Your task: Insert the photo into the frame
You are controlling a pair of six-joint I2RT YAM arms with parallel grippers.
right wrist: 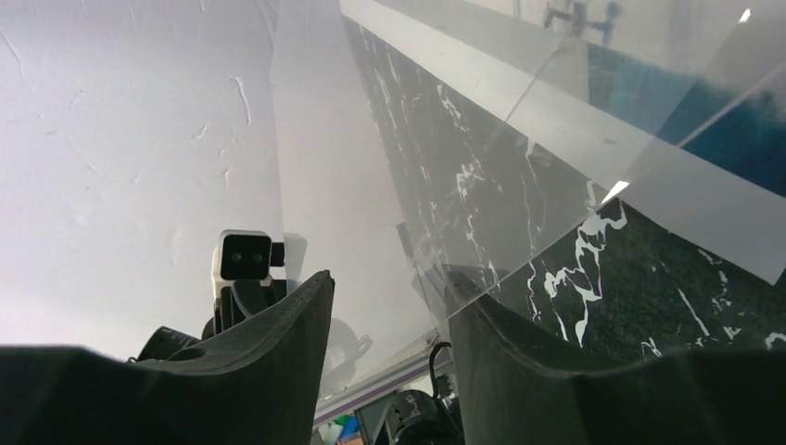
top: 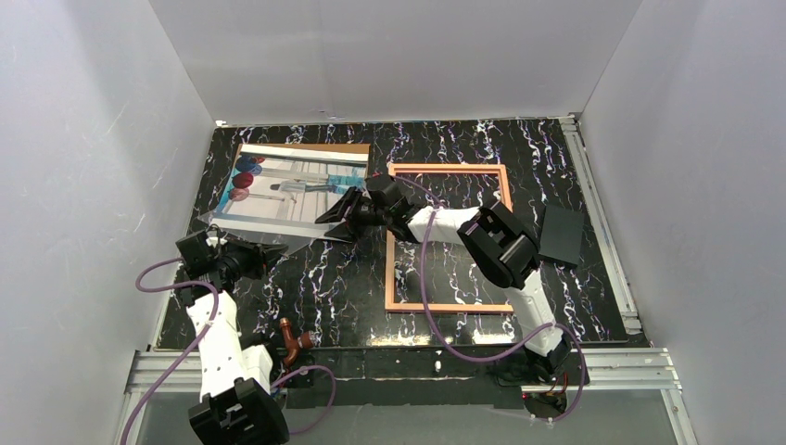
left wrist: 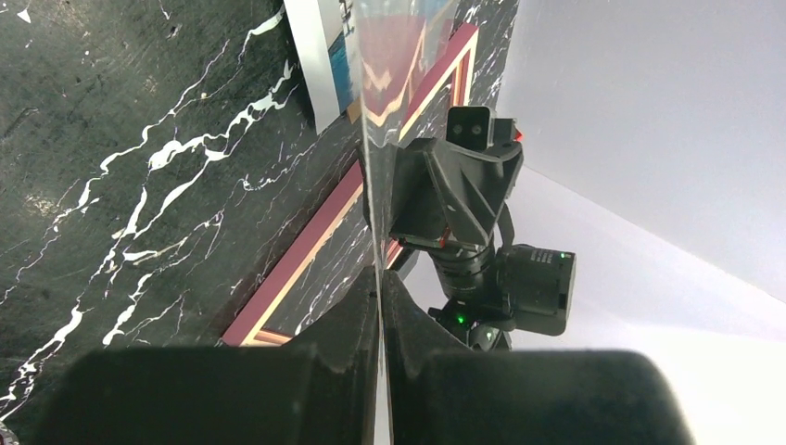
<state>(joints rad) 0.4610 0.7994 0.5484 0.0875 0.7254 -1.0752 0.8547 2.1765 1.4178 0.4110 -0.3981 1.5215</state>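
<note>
The photo [top: 297, 185] lies face up at the back left of the table, teal tones with red and blue balloons. The copper-orange frame [top: 447, 236] lies flat right of centre, its opening showing bare table. A clear pane [top: 269, 232] hangs tilted above the table in front of the photo. My left gripper [top: 272, 250] is shut on the pane's near edge, seen edge-on between my fingers [left wrist: 380, 273]. My right gripper [top: 335, 221] is at the pane's right end; its jaws [right wrist: 389, 287] stand apart, with the pane's corner [right wrist: 482, 269] between them, against one finger.
A brown backing board [top: 357, 148] shows under the photo's far edge. A dark rectangular plate [top: 563, 235] lies right of the frame. A small brown hooked piece [top: 295, 339] sits near the table's front edge. White walls close in on three sides.
</note>
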